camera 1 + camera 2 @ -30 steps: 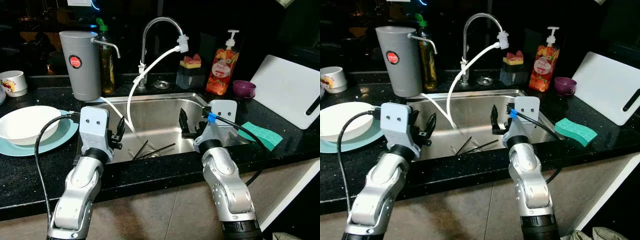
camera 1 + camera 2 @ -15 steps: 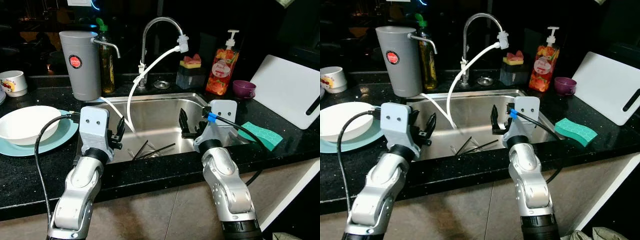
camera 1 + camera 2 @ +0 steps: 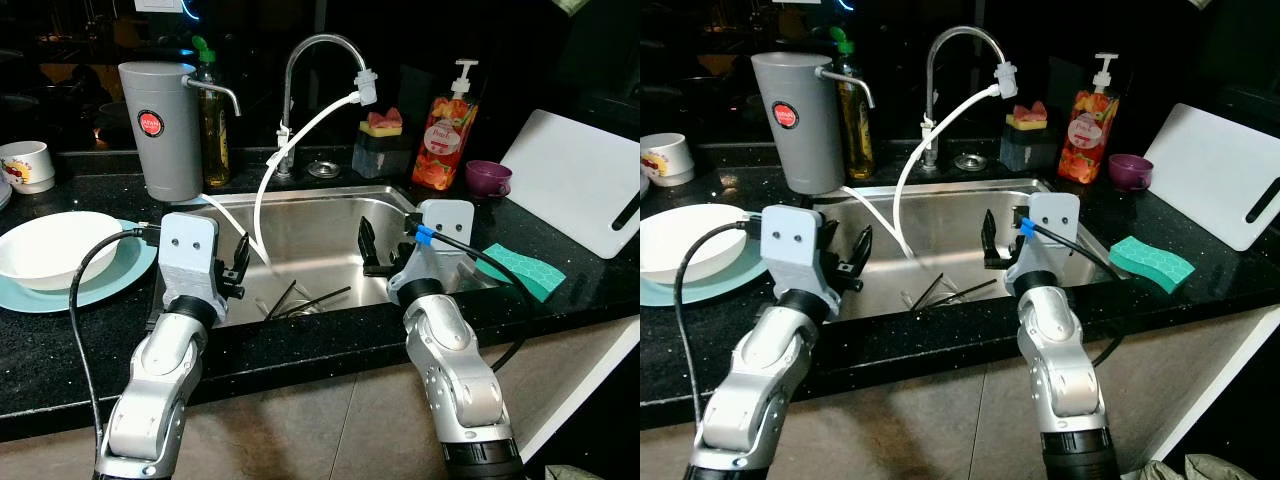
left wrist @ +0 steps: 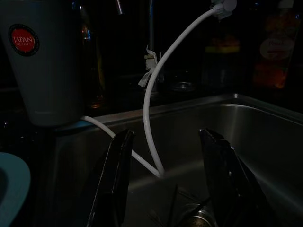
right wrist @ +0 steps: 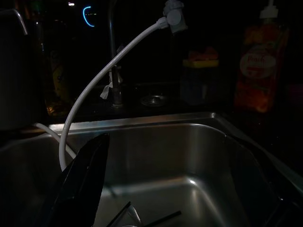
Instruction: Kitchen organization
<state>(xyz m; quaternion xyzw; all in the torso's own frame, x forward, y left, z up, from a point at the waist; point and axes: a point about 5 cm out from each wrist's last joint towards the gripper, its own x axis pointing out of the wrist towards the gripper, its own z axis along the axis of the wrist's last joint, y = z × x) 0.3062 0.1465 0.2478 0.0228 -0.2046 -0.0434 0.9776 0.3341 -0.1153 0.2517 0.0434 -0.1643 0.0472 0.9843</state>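
Both arms reach over the front edge of a stainless steel sink (image 3: 330, 215) set in a black speckled counter (image 3: 60, 340). The left gripper (image 4: 165, 184) hangs over the sink's left side with its two black fingers spread apart and nothing between them; the right gripper (image 5: 170, 189) hangs over the right side, likewise spread wide and empty. Dark chopsticks (image 3: 305, 298) lie crossed on the sink floor near the drain, between the two grippers and below them, touched by neither. A white hose (image 3: 300, 140) runs from the curved chrome faucet (image 3: 305, 60) down into the basin. On the counter to the left, a white bowl (image 3: 55, 248) sits on a light blue plate (image 3: 100, 285), with a patterned cup (image 3: 25, 165) behind it. A grey water filter jug (image 3: 160, 130) stands at the sink's back left corner, a bottle of oil (image 3: 213, 120) just beside it. To the right stand an orange soap dispenser (image 3: 445, 140), a purple cup (image 3: 487, 178), a green sponge (image 3: 525, 268) and a white cutting board (image 3: 575, 180)
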